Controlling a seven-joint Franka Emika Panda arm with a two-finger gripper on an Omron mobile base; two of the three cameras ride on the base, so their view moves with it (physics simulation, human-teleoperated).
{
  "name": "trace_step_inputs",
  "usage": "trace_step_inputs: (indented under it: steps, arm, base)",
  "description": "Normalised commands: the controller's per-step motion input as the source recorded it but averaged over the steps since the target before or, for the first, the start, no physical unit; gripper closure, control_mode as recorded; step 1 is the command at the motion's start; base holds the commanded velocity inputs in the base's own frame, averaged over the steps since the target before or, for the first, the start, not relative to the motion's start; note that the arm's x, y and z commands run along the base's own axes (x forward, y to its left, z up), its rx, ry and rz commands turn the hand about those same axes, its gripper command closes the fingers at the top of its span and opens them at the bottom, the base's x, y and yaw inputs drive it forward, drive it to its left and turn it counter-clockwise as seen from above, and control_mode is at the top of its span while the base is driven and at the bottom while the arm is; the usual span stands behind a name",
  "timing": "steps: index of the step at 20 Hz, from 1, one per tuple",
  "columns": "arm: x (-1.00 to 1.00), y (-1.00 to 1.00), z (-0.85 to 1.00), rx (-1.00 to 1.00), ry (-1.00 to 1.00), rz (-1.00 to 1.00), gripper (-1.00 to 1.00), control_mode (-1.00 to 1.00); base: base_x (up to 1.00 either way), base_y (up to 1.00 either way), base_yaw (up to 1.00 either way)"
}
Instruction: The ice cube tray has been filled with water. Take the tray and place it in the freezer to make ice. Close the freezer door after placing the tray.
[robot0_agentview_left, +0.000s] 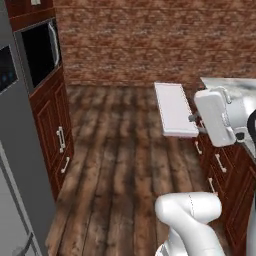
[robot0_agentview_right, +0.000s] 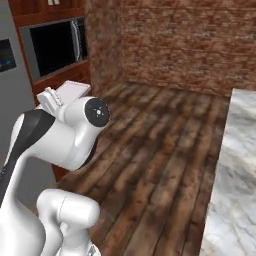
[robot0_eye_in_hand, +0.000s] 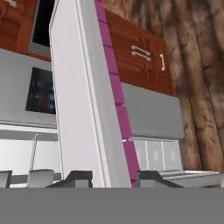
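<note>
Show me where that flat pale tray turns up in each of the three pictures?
Left base view: the ice cube tray sits right of centre, held out over the wood floor.
Right base view: its corner peeks out at left, behind the arm.
Hand view: it runs up the middle, between the gripper tips.
Shared landmark: the dark microwave.

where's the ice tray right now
The ice tray is in the gripper, held flat above the wood floor in the left base view, just left of the counter cabinets.
</note>
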Motion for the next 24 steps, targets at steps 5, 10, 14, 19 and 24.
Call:
trace_step_inputs:
  steps: [5, 10, 14, 19, 24]
  arm:
    - [0.00, 0.00, 0.00, 0.00, 0.00, 0.00, 1.00, 1.00]
    - [0.00, 0.00, 0.00, 0.00, 0.00, 0.00, 1.00, 1.00]
    - [0.00, 0.00, 0.00, 0.00, 0.00, 0.00, 1.00, 1.00]
    - [0.00, 0.00, 0.00, 0.00, 0.00, 0.00, 1.00, 1.00]
    - [0.00, 0.00, 0.00, 0.00, 0.00, 0.00, 1.00, 1.00]
  base:
    - [0.28, -0.44, 0.69]
    - [0.30, -0.43, 0.70]
    - [0.35, -0.50, 0.70]
    - [0.42, -0.58, 0.71]
    - [0.52, -0.63, 0.64]
